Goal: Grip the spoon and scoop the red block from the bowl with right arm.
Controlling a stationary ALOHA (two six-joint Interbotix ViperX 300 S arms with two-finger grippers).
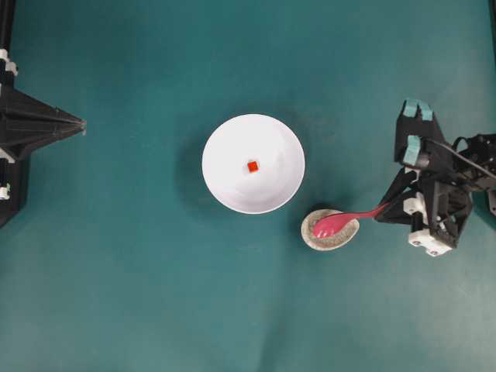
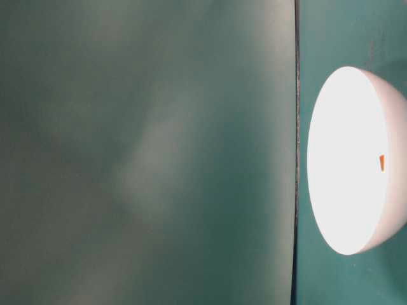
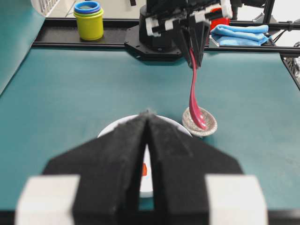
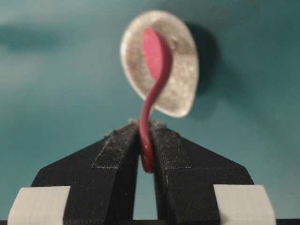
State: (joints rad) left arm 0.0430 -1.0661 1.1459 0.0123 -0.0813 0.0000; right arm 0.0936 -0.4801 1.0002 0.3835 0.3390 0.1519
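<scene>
Spoon [image 1: 341,222] lying lower right of centre overhead, long axis nearly horizontal, scoop pointing left into speckled dish [image 1: 330,231], handle running right. Right tool [image 1: 385,209] clamped on handle tip, arm reaching in from right edge. Red block [image 1: 253,167] inside white bowl [image 1: 225,139] at centre. Left tool [image 1: 80,124] closed, empty, at upper left.

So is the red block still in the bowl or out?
In. The red block sits near the middle of the bowl; the spoon, held by the right gripper, rests in the small dish.
</scene>
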